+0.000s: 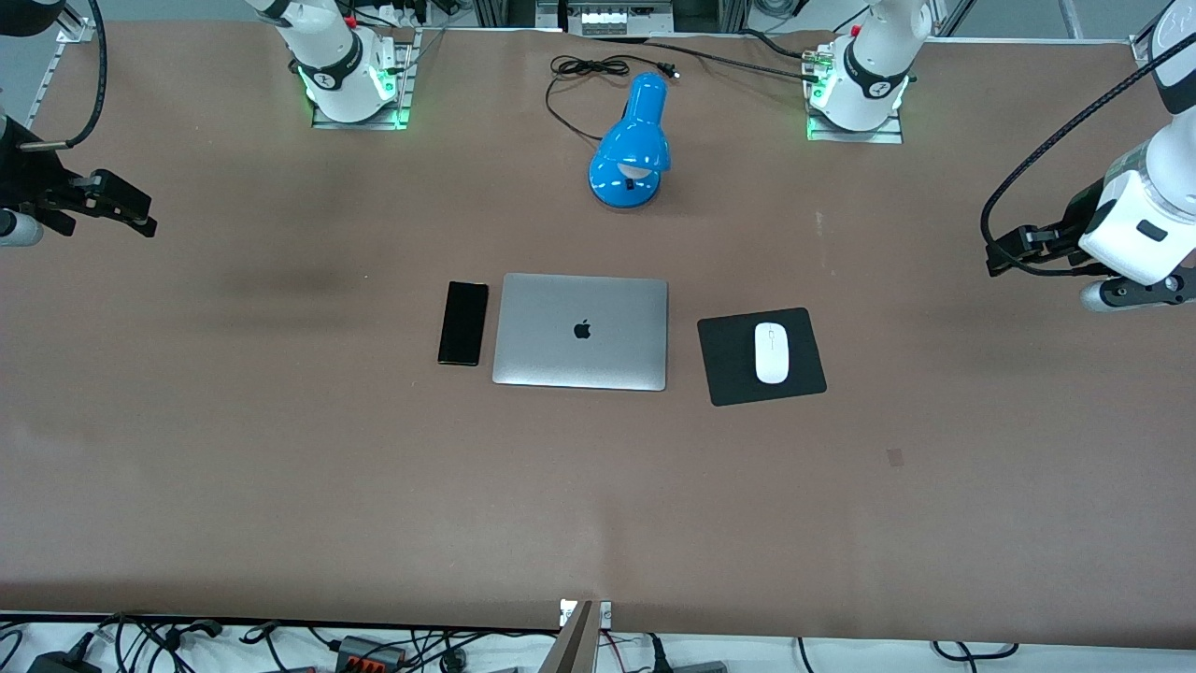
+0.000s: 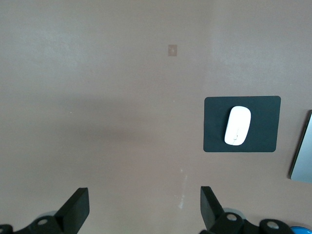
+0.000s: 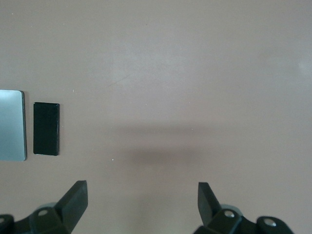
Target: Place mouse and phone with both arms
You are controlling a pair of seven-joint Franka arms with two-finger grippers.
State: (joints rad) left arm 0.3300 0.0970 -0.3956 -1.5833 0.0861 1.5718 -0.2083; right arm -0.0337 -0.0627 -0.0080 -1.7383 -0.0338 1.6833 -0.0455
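Brown surface (image 1: 280, 486) fills the front view, its nearest stretch bare, with everything set around its middle. Two white arms stand with bases at the top edge and reach out to opposite ends. One, the left arm, bends high over its own end, wrist turned down, and its left gripper (image 2: 145, 214) hangs over bare surface with fingers spread wide, holding nothing. At the other end the right arm hangs the same way, its right gripper (image 3: 142, 210) also spread wide and empty. A closed silver laptop (image 1: 581, 331) lies at the centre, an Apple logo on its lid. Farther from the camera stands a blue desk lamp (image 1: 632, 145) with a black cord. Toward the left arm's end lies a black square pad (image 1: 731, 360), just beside the laptop. Beside the laptop toward the right arm's end, the phone (image 1: 463, 322) lies flat. Smallest, the mouse (image 1: 772, 352) rests on the pad.
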